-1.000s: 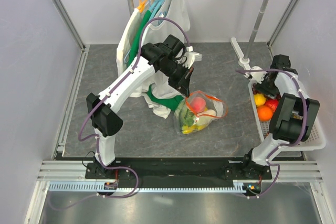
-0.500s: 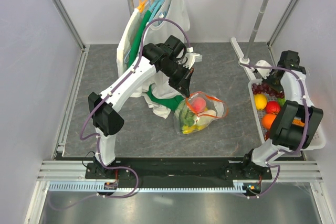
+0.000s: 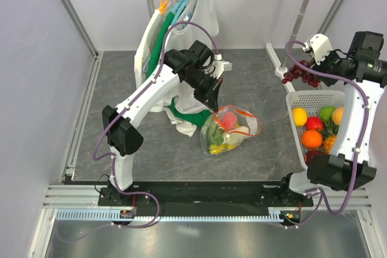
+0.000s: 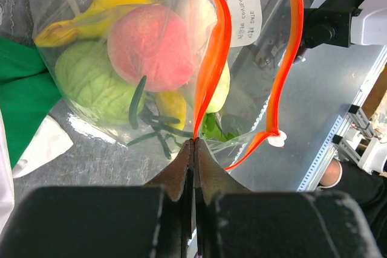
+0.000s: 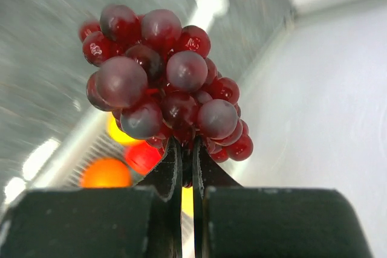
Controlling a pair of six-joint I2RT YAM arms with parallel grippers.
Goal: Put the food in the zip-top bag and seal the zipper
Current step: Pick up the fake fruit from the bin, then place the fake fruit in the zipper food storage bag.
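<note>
- The right gripper (image 3: 312,63) was down in the basket (image 3: 317,97) a second ago with its jaws apart. It has since closed on the grapes (image 3: 299,72) and risen clear.
- The right wrist view shows the jaws nearly together, pinching the bunch at its base. The dark red grapes stand above the fingertips.
- The grapes now hang in the air over the far left corner of the basket, touching nothing below.
- The left gripper (image 3: 214,97) has not moved. It stays clamped narrow on the zipper (image 4: 211,77), holding one lip of the bag (image 3: 231,129) up off the tabletop (image 3: 254,77).
- The mouth of the bag gapes towards the right arm, and the white slider (image 4: 277,141) sits at the end of the far lip.
- The bag lies mid-tabletop, well apart from the basket. It already holds a pink fruit (image 4: 151,43), a banana (image 4: 97,10), a green round piece (image 4: 87,83) and green onion stalks.
- Judgement: the pick is made, and the step in hand is carrying the grapes across to the open mouth.
- A lemon (image 3: 299,115), an orange (image 3: 312,139) and other fruit lie in the basket, so loading is only partly done and sealing is some way off.
- The hold is on the stem alone, so a quick swing could shake the bunch loose, and the bag's mouth looks barely wider than the bunch.
</note>
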